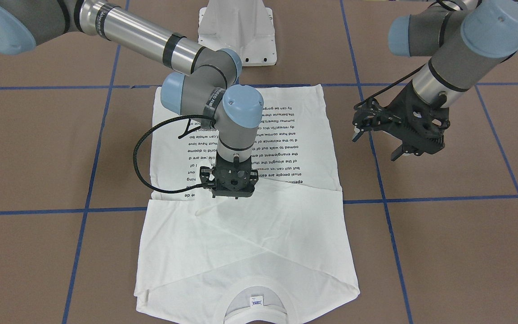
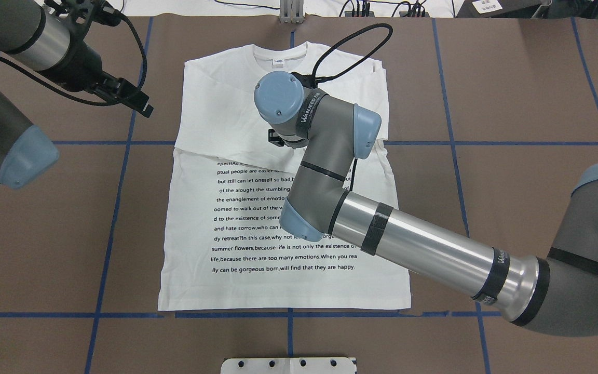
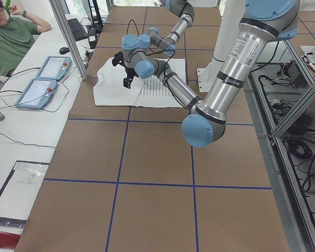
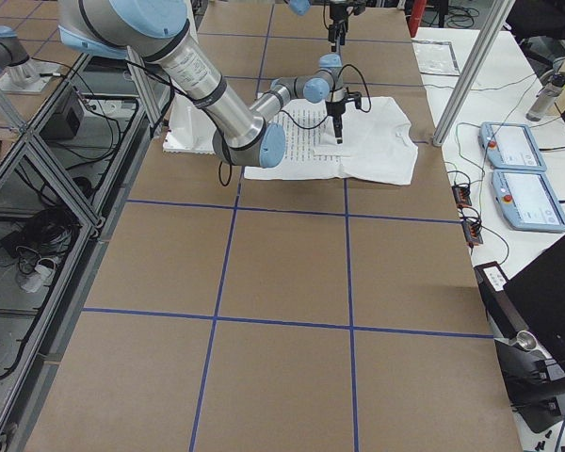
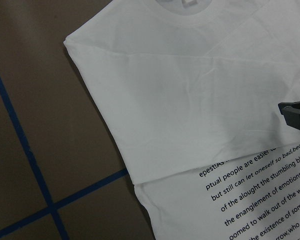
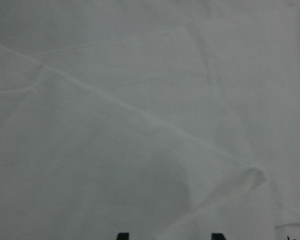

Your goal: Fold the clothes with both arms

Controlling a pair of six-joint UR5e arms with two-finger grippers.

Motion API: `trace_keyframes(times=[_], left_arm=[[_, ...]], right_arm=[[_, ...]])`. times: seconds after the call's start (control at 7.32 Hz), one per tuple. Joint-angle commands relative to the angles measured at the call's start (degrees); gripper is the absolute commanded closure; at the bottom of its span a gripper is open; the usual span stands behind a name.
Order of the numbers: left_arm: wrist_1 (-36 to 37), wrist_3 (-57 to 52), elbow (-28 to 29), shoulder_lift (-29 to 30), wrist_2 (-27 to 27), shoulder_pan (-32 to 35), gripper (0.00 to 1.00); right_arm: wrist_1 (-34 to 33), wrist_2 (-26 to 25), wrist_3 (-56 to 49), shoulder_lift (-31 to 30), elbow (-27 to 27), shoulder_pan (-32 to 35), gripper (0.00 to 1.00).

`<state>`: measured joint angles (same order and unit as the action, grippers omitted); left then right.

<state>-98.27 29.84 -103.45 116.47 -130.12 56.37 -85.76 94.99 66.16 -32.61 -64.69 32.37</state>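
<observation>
Here, right pincer open, empty over T-shirt; left pincer open beside it

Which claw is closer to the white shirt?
Right. The right claw is just above the shirt's middle; the left claw is off beside the shirt, over the table.

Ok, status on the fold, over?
Right gripper open, pointing down over the T-shirt mid-chest. Left gripper open, off to the side of the cloth. T-shirt flat, text up, sleeves folded in. Nothing else on it.
</observation>
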Motion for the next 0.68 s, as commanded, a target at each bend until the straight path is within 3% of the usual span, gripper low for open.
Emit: trace_keyframes(times=[0.0,0.27,0.55], left_arm=[[0.01,0.13,0.0,0.07,-0.05,-0.12,0.0],[0.01,0.13,0.0,0.07,-0.05,-0.12,0.0],[0.01,0.05,0.0,-0.01,0.04,-0.12,0.0]], right_arm=[[0.33,-0.94,-0.24,-0.53,0.44,-0.2,0.38],[0.42,-1.13,-0.16,-0.44,0.44,-0.38,0.54],[0.42,-1.13,-0.07,-0.44,0.53,-0.73,0.63]])
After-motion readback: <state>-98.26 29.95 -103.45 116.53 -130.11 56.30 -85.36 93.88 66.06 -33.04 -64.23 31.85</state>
